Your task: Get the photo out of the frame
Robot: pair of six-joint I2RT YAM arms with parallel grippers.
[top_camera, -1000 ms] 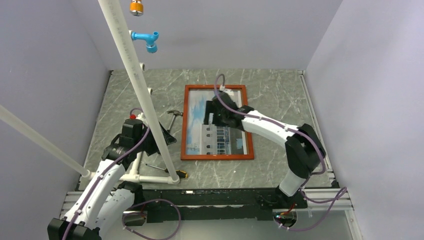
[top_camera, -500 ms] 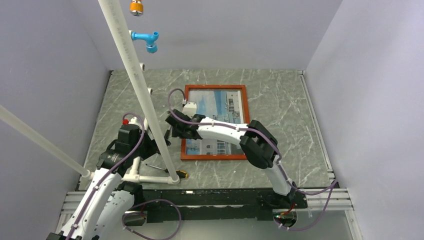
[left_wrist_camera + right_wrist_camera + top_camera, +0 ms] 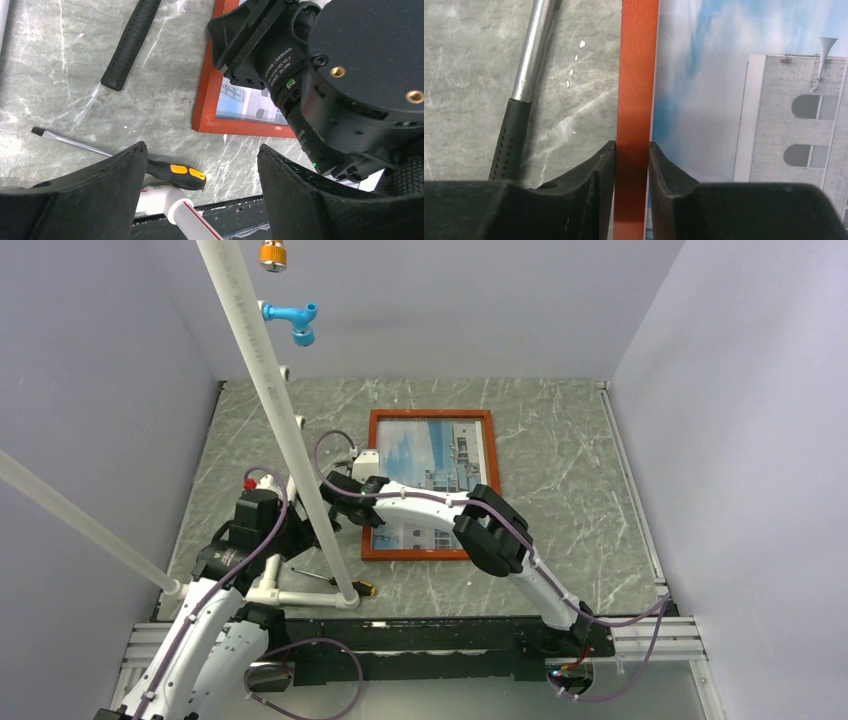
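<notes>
I see the frame [image 3: 430, 414] flat on the marble table [image 3: 560, 440], the photo [image 3: 435, 445] face up inside it; my right gripper [image 3: 350, 502] sits at its left rail, arm crossing the lower half. My left gripper [image 3: 300, 532] hangs beside the white pipe [image 3: 280, 420], close to the screwdriver [image 3: 337, 581].

likely "DAMIAO" on right arm's motor [image 3: 280, 56], smaller print illegible

Right gripper [image 3: 631, 150] pinched on frame [image 3: 639, 75] rail, left gripper [image 3: 201, 150] wide open.
Right arm [image 3: 500, 535] stretched from near edge of table [image 3: 560, 440] leftward, elbow bent, wrist low, fingers [image 3: 594, 170] pressed against both sides of the rail. Left arm [image 3: 215, 585] raised by near left corner, wrist tipped down, jaws spread wide apart, hovering just beside right wrist.
</notes>
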